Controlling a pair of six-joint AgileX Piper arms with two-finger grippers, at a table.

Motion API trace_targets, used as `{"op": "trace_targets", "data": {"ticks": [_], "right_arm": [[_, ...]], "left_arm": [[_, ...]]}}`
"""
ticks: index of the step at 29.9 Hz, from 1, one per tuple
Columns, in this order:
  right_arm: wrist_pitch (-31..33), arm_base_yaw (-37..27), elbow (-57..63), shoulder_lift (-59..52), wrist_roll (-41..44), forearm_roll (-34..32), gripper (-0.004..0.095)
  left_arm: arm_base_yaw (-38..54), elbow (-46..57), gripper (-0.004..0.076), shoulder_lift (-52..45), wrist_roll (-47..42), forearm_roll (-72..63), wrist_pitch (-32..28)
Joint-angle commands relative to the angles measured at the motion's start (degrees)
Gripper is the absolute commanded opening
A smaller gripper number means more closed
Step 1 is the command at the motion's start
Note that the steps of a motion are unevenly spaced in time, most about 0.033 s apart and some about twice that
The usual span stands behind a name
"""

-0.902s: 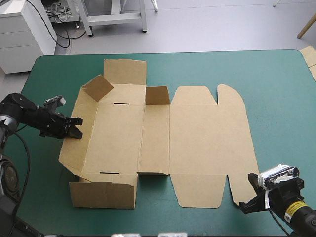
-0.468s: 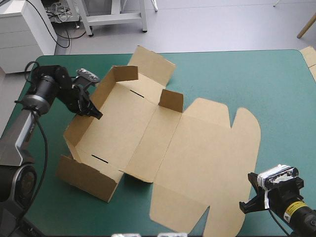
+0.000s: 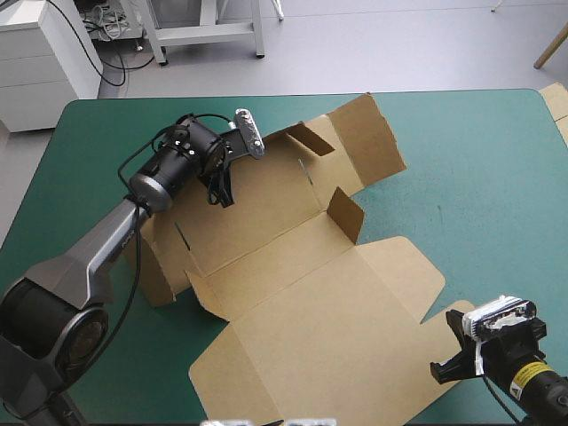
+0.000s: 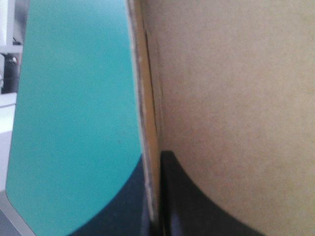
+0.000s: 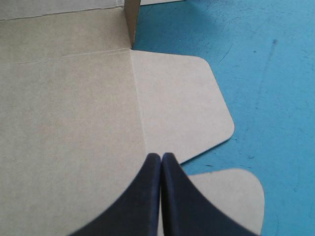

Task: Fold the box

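Box (image 3: pixel 293 266) wall sits clamped in left hand (image 3: pixel 220 190).

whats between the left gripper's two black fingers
An edge-on wall of the brown board box, pinched by the left gripper; the left wrist view shows it.

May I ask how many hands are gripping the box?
1: the left hand pinches a raised wall of the box at its far-left side; the right hand, shut, holds nothing at the table's near-right corner.

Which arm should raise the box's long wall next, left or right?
Left, probably. The left gripper is shut on the box, a wall edge between its jaws. The right gripper is shut over the lid's rounded flaps, far from that wall.
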Motion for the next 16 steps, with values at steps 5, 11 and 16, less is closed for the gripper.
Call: {"op": "trace_targets", "data": {"ticks": [5,11,16], "right_arm": [[-4.1,-0.3,-1.6,0.3,-0.5,-1.0,-0.0020],[-4.7,-0.3,-1.4,0.3,-0.5,-1.0,-0.0020],[-4.8,-0.3,-1.4,0.3,-0.5,-1.0,-0.0020]], "left_arm": [[-4.2,-2.1,-0.0008,-2.9,-2.9,1.5,-5.9],[-10.6,-2.1,-0.0008,-2.9,-3.1,11.1,-7.4],[-15.2,-0.8,-0.0008,-2.9,-8.7,24.0,-11.2]]}}
